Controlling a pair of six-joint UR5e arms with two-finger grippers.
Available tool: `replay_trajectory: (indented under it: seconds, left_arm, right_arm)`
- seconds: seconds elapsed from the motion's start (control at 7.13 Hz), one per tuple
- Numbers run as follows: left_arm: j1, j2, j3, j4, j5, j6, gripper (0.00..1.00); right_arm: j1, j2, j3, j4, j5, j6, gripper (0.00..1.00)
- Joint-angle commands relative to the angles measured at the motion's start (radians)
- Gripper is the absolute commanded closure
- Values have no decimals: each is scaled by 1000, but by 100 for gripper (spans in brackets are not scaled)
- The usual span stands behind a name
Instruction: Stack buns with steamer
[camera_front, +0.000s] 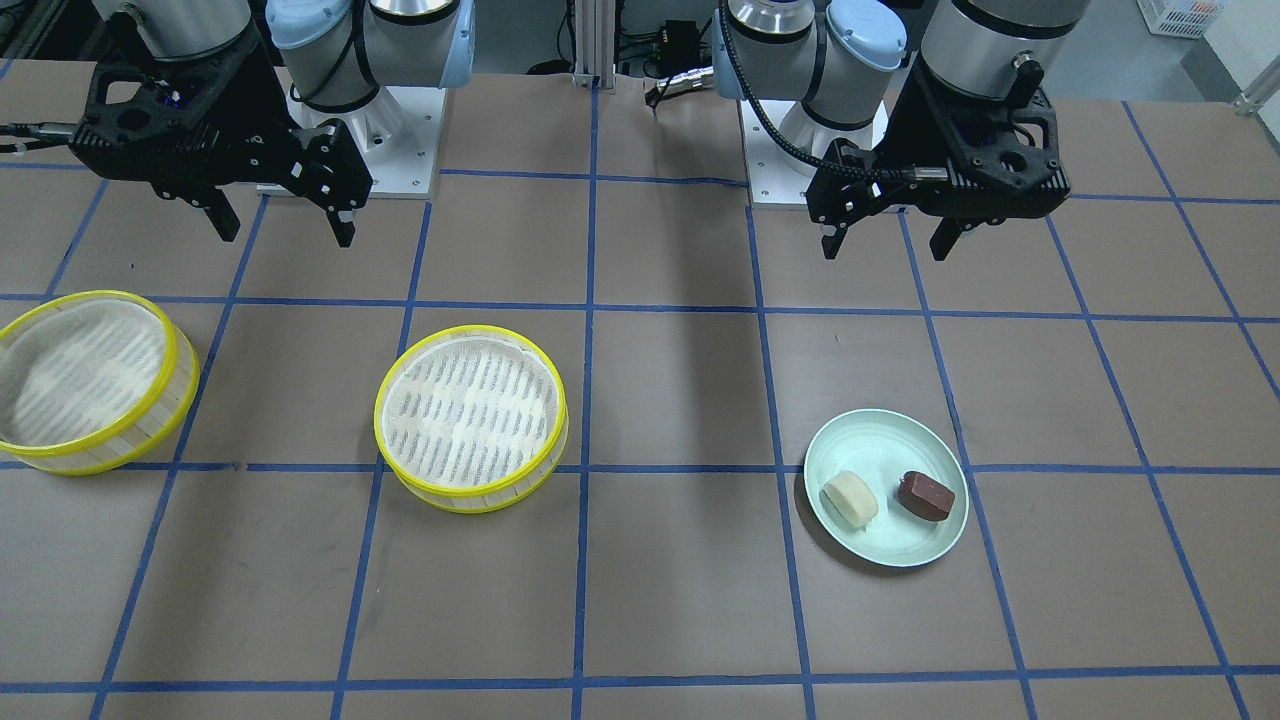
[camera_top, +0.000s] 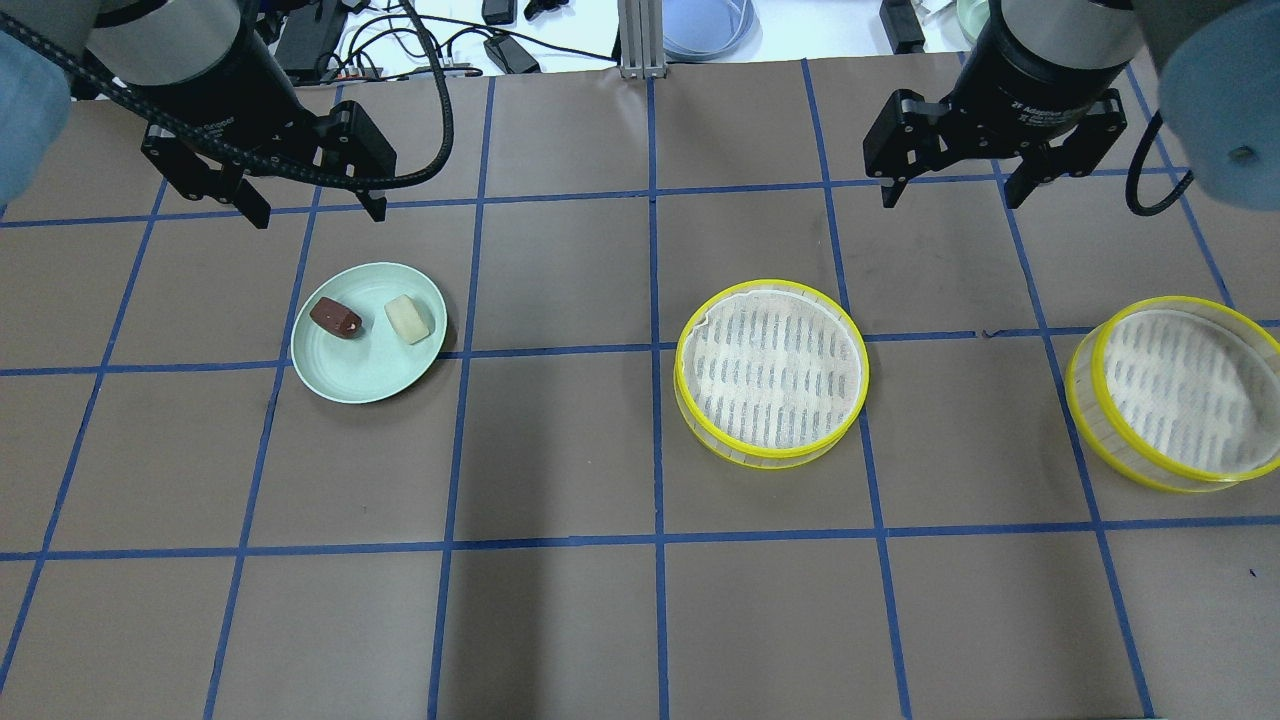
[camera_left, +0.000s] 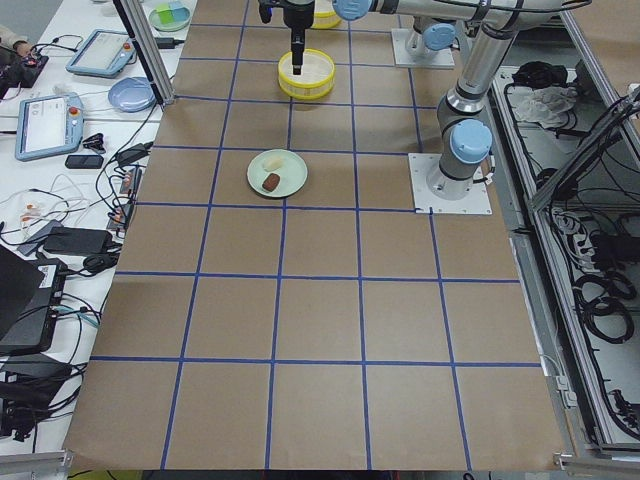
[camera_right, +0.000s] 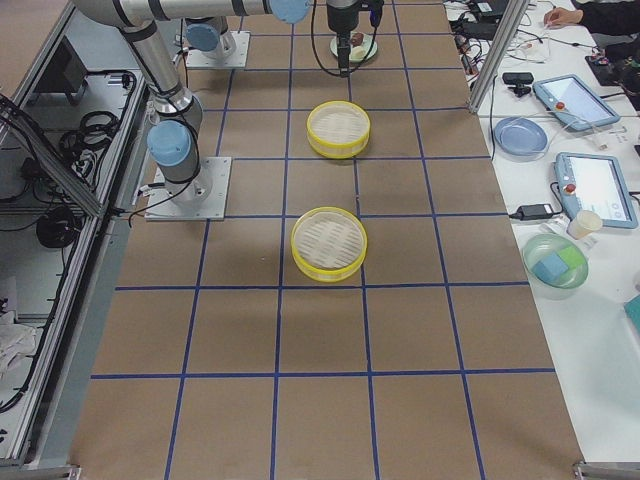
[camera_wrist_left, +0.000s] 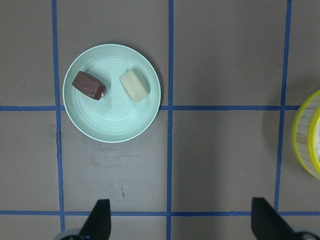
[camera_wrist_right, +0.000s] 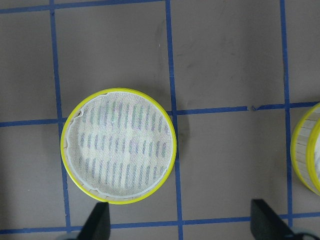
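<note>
I see both arms hanging over the desk (camera_top: 560, 620), the left gripper (camera_top: 320, 215) and right gripper (camera_top: 950, 198) spread wide, holding nothing. Toward the desk's left edge, a green plate (camera_top: 365, 375) carries the cream bun (camera_top: 408, 318) and brown bun (camera_top: 335, 317), slightly apart. One steamer tray (camera_top: 771, 367) sits mid-desk, the other steamer tray (camera_top: 1180, 390) toward the right edge.

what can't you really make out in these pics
Outer steamer tray: cut by the right edge in the overhead view and the left edge in the front-facing view; only a sliver in the right wrist view.
Cream bun and brown bun: tiny in the exterior right view, with the right gripper in front of them.
Right gripper, left gripper: in their wrist views only fingertips show, at the bottom edge.
</note>
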Motion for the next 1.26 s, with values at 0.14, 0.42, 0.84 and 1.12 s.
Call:
replay_trajectory:
  seconds: [0.14,0.42,0.84,1.12]
  left_arm:
    - [1,-2,0,-1,-8,0,0]
    - [10,-32,-2,10,-11,9,0]
    - [27,-147,-26,181,1,51,0]
    - [148,-236,-160,349,-6,49,0]
  right_arm:
    - [0,0,0,-1,-2,0,1]
    - [-2,3,-2,-1,-11,-6,1]
    - [-61,6,-3,-1,-131,-176,1]
    - [-179,6,-3,5,-140,-369,1]
